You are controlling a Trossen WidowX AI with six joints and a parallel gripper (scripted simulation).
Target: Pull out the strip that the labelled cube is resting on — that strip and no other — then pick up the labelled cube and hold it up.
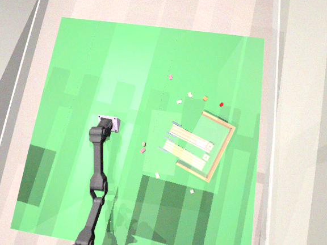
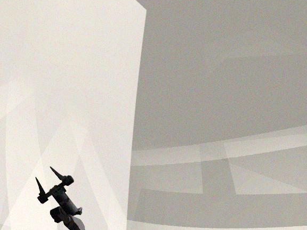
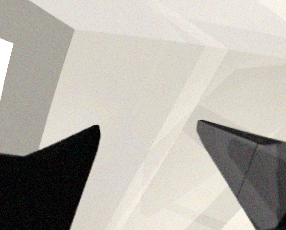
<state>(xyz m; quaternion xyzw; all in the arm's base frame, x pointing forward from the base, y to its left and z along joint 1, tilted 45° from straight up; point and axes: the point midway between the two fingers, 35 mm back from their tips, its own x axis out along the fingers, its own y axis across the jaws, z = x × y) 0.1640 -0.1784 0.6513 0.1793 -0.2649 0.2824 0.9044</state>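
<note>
"Cubes, two of them, pale (image 1: 209,146) (image 1: 205,156), both marked. Which is yours?"

"I can't read the marks from above, so I can't say. Both are at the far ends of the pale strips, inside the wooden frame (image 1: 221,153), toward the right edge of the worktop (image 1: 128,54). One rests on the upper bundle (image 1: 188,136); the other is at the lower bundle (image 1: 184,155), by its upper side."

"Why put them so deep in?"

"To leave the strips' near ends free, I'd judge. The frame is open on that side, facing my base (image 1: 117,126), so I can pull a strip out while its far end bears the cube. The grey bars (image 1: 176,123) (image 1: 163,150) beside those ends probably guide the pull."

"And your tool (image 2: 42,172) (image 3: 149,127)?"

"Open wide, nothing between the fingers, up away from the strips. My arm (image 1: 98,156) leans out past the bottom edge. I'd settle the label first: a wrong strip would spoil the job. Then one straight pull, and the cube afterwards."
</note>
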